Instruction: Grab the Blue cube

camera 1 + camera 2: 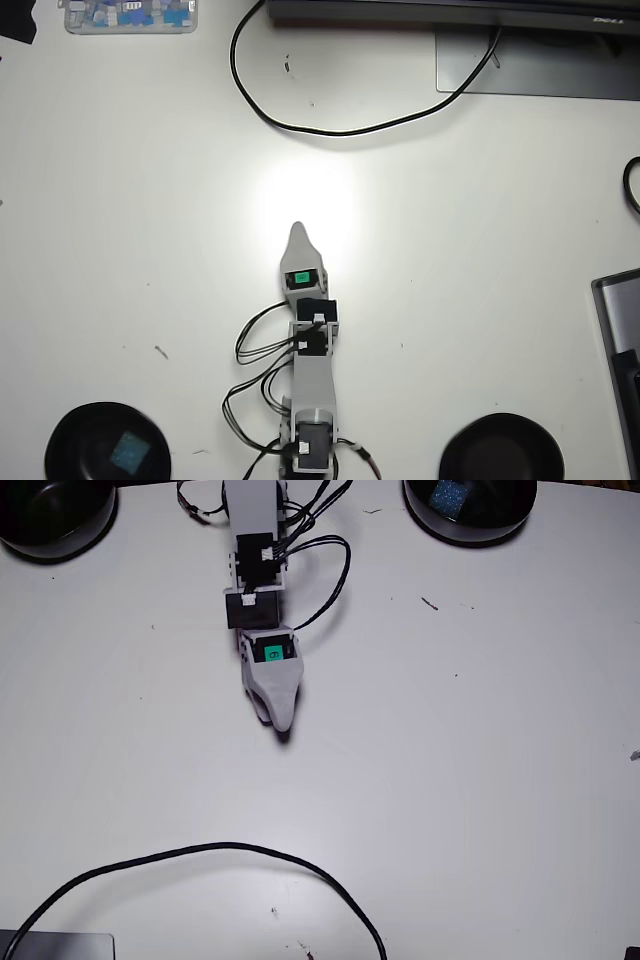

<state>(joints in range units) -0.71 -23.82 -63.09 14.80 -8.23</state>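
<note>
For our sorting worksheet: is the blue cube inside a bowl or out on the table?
Inside. The blue cube sits in the black bowl at lower left in the overhead view; the other bowl looks empty.

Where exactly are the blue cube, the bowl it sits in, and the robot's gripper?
blue cube (130, 452): overhead view, on its top face.
black bowl (70, 428): overhead view, on its rim, upper left.
gripper (298, 232): overhead view, on the grey pointed tip.
</note>
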